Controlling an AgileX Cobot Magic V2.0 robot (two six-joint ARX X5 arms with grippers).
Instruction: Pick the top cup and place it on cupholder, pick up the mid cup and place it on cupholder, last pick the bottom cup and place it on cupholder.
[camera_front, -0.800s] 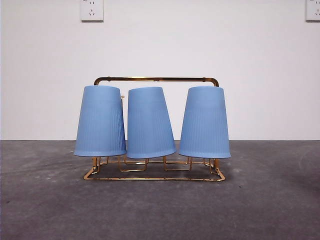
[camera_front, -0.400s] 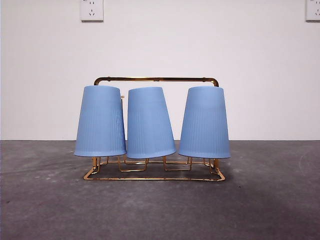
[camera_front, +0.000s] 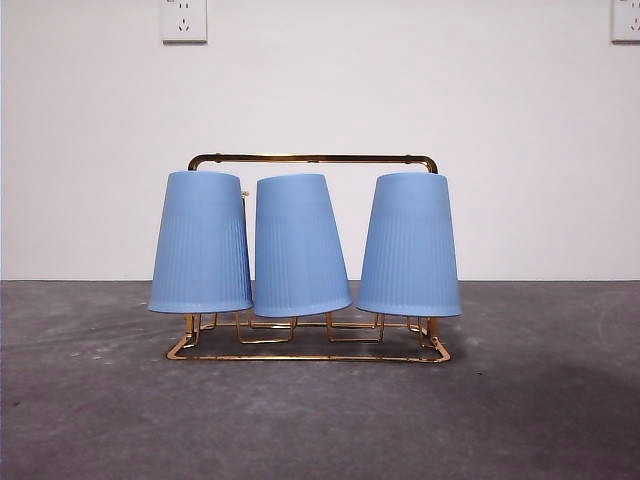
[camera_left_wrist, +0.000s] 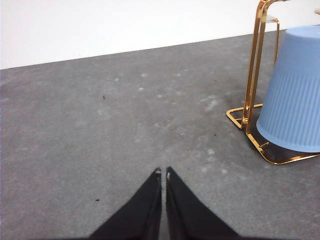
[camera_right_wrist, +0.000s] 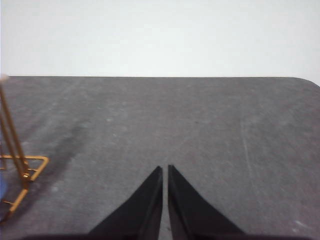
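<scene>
Three blue ribbed cups hang upside down on the gold wire cupholder in the front view: one on the left, one in the middle, one on the right. Neither arm shows in that view. My left gripper is shut and empty over bare table, with the cupholder's end and one blue cup off to its side. My right gripper is shut and empty too, and only a corner of the cupholder shows near it.
The dark grey table runs to a white wall with two sockets. The table's far rounded corner shows in the right wrist view.
</scene>
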